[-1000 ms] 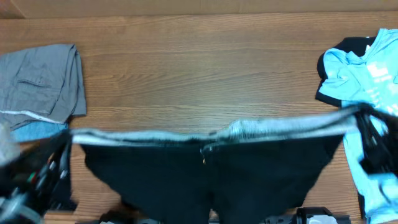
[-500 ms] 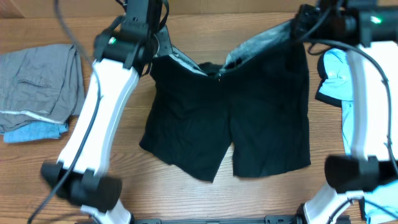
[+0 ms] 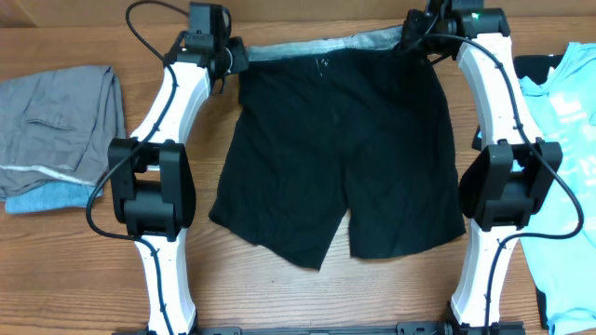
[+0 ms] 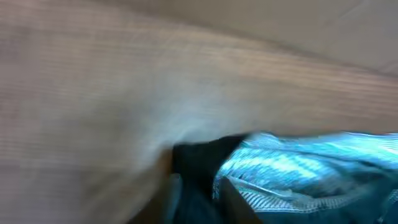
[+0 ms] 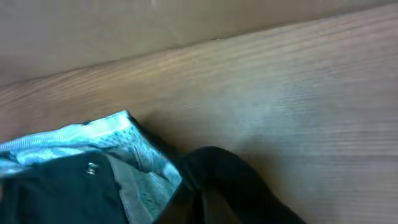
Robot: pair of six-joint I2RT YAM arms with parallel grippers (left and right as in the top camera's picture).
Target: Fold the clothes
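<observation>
Black shorts (image 3: 335, 158): soft matte cloth, lightly creased, legs mid-table (image 3: 307, 288) on the wood grain, waistband end still off the table. The pale grey waistband (image 3: 317, 45) is at the far edge, legs toward the near edge, long axis far-to-near.
Left gripper (image 3: 233, 58) and right gripper (image 3: 416, 37): at the waistband corners; whether the left jaws are spread or pinching cannot be told; the right are nearly closed.
Grey garment (image 3: 56, 126): folded, at the left.
Light blue T-shirt (image 3: 563, 140): at the right, white print unreadable.

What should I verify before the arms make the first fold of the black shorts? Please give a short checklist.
1. Black shorts spread flat on the table: not yet, waistband end still raised.
2. Waistband straight along the far side: ok.
3. Left gripper open at its waistband corner: cannot tell.
4. Right gripper open at its corner: not yet, nearly closed.
5. Grey pile and blue T-shirt apart from the shorts: ok.
</observation>
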